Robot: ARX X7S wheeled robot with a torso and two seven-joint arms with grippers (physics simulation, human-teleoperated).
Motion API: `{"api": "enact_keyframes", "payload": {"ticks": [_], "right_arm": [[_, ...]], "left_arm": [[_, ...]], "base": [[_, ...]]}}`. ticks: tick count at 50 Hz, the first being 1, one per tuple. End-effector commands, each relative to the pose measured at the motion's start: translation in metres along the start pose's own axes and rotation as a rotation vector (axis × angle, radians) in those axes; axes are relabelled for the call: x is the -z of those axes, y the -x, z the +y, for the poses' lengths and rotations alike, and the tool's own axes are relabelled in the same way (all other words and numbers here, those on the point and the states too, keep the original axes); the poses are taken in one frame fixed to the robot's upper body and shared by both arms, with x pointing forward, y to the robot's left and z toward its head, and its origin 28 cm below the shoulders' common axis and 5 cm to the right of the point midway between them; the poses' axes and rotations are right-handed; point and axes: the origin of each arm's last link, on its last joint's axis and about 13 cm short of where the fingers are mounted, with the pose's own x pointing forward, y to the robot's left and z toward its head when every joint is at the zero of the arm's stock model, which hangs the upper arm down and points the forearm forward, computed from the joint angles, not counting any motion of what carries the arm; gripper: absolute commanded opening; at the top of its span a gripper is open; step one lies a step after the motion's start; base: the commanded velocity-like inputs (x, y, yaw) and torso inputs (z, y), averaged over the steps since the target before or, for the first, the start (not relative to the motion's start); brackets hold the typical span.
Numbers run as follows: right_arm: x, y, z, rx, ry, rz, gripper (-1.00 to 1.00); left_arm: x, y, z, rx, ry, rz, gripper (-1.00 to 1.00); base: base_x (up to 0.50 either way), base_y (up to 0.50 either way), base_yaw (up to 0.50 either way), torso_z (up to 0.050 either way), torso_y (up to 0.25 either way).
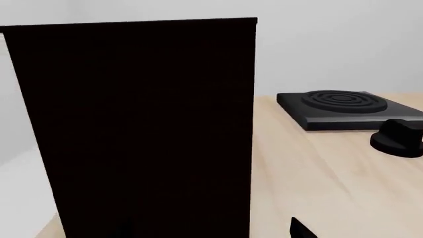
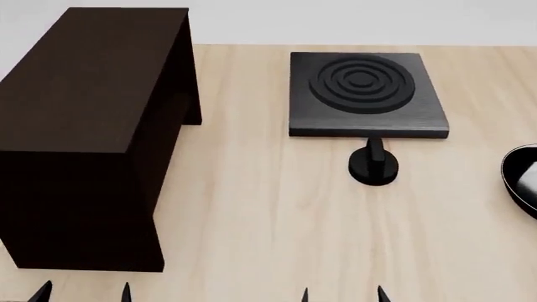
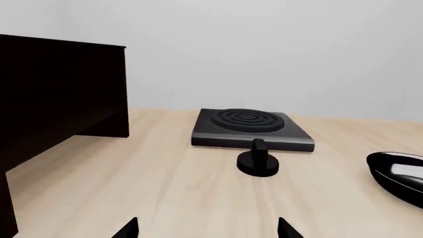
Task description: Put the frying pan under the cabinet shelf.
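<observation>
Fingertips nearest you: both grippers are showing only as dark tips at the bottom edge of the head view, the left gripper (image 2: 84,292) in front of the cabinet (image 2: 92,94), the right gripper (image 2: 343,294) further right over bare table (image 2: 251,207).
Left jaws: standing apart, holding nothing.
Right jaws: you are seeing two tips (image 3: 126,229) spread wide in the right wrist view, nothing between them.
Pan: sitting at the far right edge of the head view, pan (image 2: 522,182), cut off by the frame; a pale object is lying inside it.
Pan handle: you cannot tell its direction, since it is out of frame in every view.
Pan from right gripper: lying ahead and to the right, well apart.
Nearer arm: the right, by my judgement; the left is sitting across the table beside the cabinet.
Cabinet: standing at the left of the table, its open underside facing right toward the stove plate (image 2: 365,94).
Between the two: a black knob (image 2: 373,165) is standing just in front of the plate, near the path you will be carrying across.
Task stage: not yet begun, as I judge it; the pan is resting untouched.
</observation>
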Motion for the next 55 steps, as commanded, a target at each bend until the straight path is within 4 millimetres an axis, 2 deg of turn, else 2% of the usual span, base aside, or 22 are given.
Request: {"api": "enact_keyframes", "payload": {"ticks": [1, 6, 11, 17, 20, 23, 37, 51, 55], "right_arm": [[-0.001, 0.000, -0.001, 0.008, -0.046, 0.004, 1.00], [-0.009, -0.004, -0.004, 0.007, -0.029, 0.005, 1.00], [-0.019, -0.003, -0.004, 0.008, -0.026, 0.001, 1.00], [-0.042, -0.004, -0.010, 0.019, -0.028, -0.035, 1.00], [-0.050, -0.005, -0.010, 0.014, -0.022, -0.044, 1.00], [-0.055, -0.006, -0.011, -0.002, 0.005, -0.042, 1.00], [-0.104, -0.004, -0.013, 0.003, 0.004, -0.127, 1.00], [-0.128, 0.002, -0.010, -0.013, 0.019, -0.185, 1.00], [-0.133, 0.003, -0.009, -0.016, 0.027, -0.204, 1.00]], "left_arm": [[-0.001, 0.001, 0.000, 0.001, 0.004, 0.001, 1.00], [-0.003, -0.002, -0.001, 0.007, 0.010, 0.005, 1.00], [-0.024, -0.006, 0.003, -0.031, 0.008, -0.001, 1.00], [-0.065, -0.008, 0.005, -0.037, 0.019, -0.033, 1.00], [-0.079, -0.007, 0.005, -0.037, 0.001, -0.044, 1.00], [-0.087, -0.007, 0.004, -0.062, -0.105, -0.047, 1.00], [-0.153, 0.010, 0.002, -0.026, -0.057, -0.148, 1.00], [-0.197, 0.027, 0.005, -0.014, -0.008, -0.212, 1.00], [-0.201, 0.027, 0.003, -0.007, -0.012, -0.193, 1.00]], "base": [[0.00, -0.01, 0.00, 0.000, 0.000], [0.00, 0.00, 0.00, 0.000, 0.000], [0.00, 0.00, 0.00, 0.000, 0.000], [0.00, 0.00, 0.00, 0.000, 0.000], [0.00, 0.00, 0.00, 0.000, 0.000], [0.00, 0.00, 0.00, 0.000, 0.000], [0.00, 0.00, 0.00, 0.000, 0.000], [0.00, 0.00, 0.00, 0.000, 0.000], [0.00, 0.00, 0.00, 0.000, 0.000]]}}
